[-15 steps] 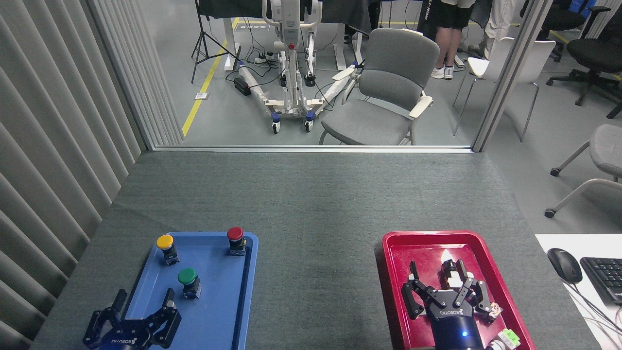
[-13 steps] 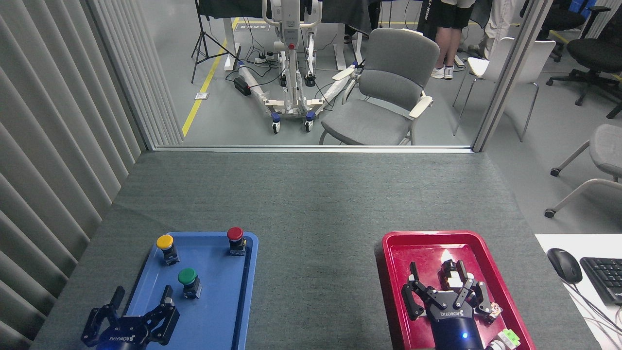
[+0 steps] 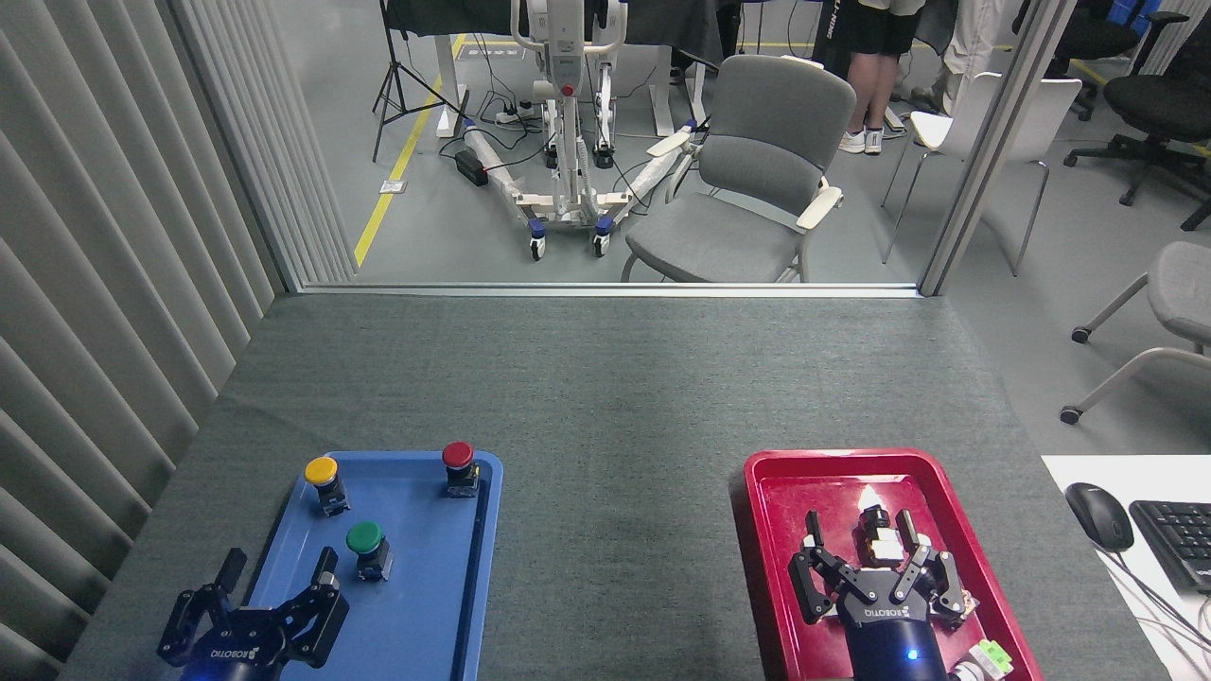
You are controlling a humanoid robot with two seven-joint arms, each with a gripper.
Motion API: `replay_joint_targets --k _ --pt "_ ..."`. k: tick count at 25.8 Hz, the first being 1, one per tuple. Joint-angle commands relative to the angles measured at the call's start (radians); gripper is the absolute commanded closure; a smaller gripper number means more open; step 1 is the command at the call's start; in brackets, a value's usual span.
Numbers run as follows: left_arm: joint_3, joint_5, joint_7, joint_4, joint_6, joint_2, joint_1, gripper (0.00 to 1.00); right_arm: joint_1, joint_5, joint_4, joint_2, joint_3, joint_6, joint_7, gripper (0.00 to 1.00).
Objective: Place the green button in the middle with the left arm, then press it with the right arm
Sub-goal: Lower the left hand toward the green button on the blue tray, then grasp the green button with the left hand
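Bare middle [image 3: 615,492] lies open between blue tray [image 3: 478,567] and red tray [image 3: 757,530].

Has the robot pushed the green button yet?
Not yet. Nothing is done: the green button sits in the blue tray, not the middle. The left gripper is open near it, holding nothing. Moving and pressing remain; the right gripper waits over the red tray.

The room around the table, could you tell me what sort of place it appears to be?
Most likely a robotics lab or test office: a wheeled white lift stand with trailing cables, yellow floor tape, office chairs, and a keyboard and mouse beside the table.
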Motion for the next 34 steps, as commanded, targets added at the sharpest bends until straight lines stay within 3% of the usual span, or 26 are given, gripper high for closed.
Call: replay_joint_targets --k 1,11,19,25,30,34 --pt "0.0 -0.003 0.002 -0.001 -0.008 0.0 0.0 0.0 0.001 0.0 0.001 -0.001 0.001 -0.002 0.001 0.0" --pt "-0.002 -0.006 0.005 0.0 -0.012 0.014 0.003 0.0 0.009 0.003 0.001 0.013 0.007 0.007 0.014 0.0" --pt "0.0 -0.006 0.003 0.005 -0.011 0.014 0.009 0.0 0.018 0.004 -0.027 0.018 0.007 0.009 0.118 0.0" --pt "-0.045 -0.098 0.02 0.163 0.0 0.009 -0.049 0.0 0.049 0.011 -0.048 0.021 0.004 -0.002 0.12 0.0" --pt "-0.052 -0.105 0.049 0.298 0.0 0.008 -0.083 0.0 0.044 0.009 -0.048 0.03 -0.005 -0.018 0.126 0.0" --pt "-0.126 -0.107 0.057 0.411 0.003 0.006 -0.163 0.0 0.047 0.011 -0.05 0.032 -0.005 -0.016 0.124 0.0"
